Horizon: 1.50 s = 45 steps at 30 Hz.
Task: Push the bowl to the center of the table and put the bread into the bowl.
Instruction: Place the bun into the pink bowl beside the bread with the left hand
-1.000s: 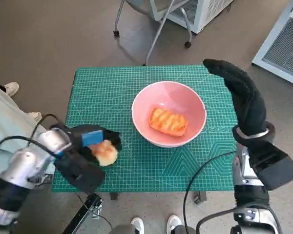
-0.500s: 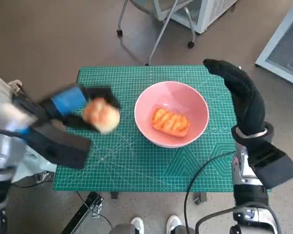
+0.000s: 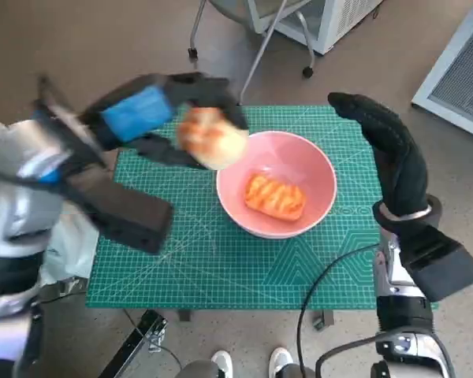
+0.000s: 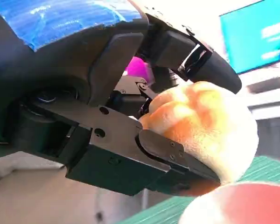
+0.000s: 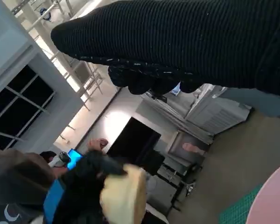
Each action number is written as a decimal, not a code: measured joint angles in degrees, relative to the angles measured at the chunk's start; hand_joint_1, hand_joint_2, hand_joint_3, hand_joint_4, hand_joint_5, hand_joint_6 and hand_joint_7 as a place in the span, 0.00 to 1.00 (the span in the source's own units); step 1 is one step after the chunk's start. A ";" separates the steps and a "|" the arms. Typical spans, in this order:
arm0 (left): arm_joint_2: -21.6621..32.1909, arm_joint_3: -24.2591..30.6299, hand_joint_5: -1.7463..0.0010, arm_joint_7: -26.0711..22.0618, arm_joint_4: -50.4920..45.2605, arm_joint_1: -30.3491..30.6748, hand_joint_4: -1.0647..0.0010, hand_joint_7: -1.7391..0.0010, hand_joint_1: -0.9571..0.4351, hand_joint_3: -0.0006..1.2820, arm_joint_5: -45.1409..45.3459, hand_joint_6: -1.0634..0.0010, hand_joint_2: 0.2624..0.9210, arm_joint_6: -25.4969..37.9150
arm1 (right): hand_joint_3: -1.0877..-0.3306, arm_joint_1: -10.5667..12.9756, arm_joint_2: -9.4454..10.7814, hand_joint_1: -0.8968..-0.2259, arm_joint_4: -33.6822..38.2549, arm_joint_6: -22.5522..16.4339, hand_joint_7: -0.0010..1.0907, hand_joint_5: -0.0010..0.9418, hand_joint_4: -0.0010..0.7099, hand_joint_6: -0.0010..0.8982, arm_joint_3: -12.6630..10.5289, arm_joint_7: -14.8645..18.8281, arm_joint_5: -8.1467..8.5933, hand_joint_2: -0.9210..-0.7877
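Note:
The pink bowl (image 3: pixel 276 183) stands near the middle of the green mat (image 3: pixel 221 260) with a toasted orange bread slice (image 3: pixel 274 197) inside. My left hand (image 3: pixel 162 114) grips a round pale bread roll (image 3: pixel 212 138) in the air, just over the bowl's left rim. In the left wrist view the roll (image 4: pixel 205 126) sits between the black fingers (image 4: pixel 172 154), with the bowl's pink rim (image 4: pixel 242 205) below. My right hand (image 3: pixel 386 150), gloved, holds nothing and stands upright beside the bowl's right side, fingers straight. The right wrist view shows the left hand (image 5: pixel 84 186) with the roll (image 5: pixel 123 196).
Chair legs on castors (image 3: pixel 244 55) and a white cabinet (image 3: pixel 331 16) stand behind the table. Another white unit (image 3: pixel 457 71) is at the far right. Shoes (image 3: pixel 248 364) show below the table's near edge, cloth (image 3: pixel 59 244) at its left.
My left hand has lifted the roll off the mat's left front and carried it up and right to the bowl's left rim. The right hand and the bowl have stayed put.

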 measured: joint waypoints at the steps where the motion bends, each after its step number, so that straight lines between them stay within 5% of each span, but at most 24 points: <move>1: -0.88 -0.94 0.34 0.56 1.12 -0.51 0.43 0.34 0.69 0.05 0.69 0.31 1.00 -0.43 | 0.52 -0.08 0.03 0.42 0.01 0.01 0.74 0.01 0.49 0.06 0.02 0.00 0.02 0.00; 8: -5.97 -5.55 0.34 2.88 11.45 -3.41 0.42 0.32 0.69 0.06 1.43 0.35 1.00 -3.65 | 0.52 -0.10 0.02 0.42 -0.05 -0.03 0.74 0.01 0.49 0.06 -0.02 0.01 0.21 0.00; 12: -8.15 -7.52 0.25 2.82 15.90 -4.02 0.57 0.26 0.69 0.15 1.62 0.45 1.00 -3.84 | 0.53 -0.01 0.01 0.42 -0.35 0.00 0.74 0.01 0.49 0.06 -0.06 0.02 0.31 0.00; 16: -9.76 -8.99 0.80 0.01 16.73 -3.98 0.57 0.75 0.73 0.08 2.94 0.50 0.98 0.67 | 0.53 0.06 0.01 0.42 -0.59 0.02 0.73 0.00 0.48 0.07 -0.11 0.04 0.49 0.00; 20: -10.81 -9.94 0.96 -3.88 15.87 -3.61 0.65 0.93 0.72 0.02 4.77 0.53 0.94 6.92 | 0.54 0.15 0.01 0.42 -0.68 0.02 0.72 0.00 0.48 0.07 -0.13 0.04 0.62 0.00; 45: -11.10 -10.08 1.00 -5.33 12.21 -1.89 0.69 0.98 0.68 0.00 5.63 0.48 0.91 11.44 | 0.54 0.53 0.00 0.44 -0.27 -0.39 0.70 0.00 0.48 0.08 -0.28 -0.04 0.54 0.00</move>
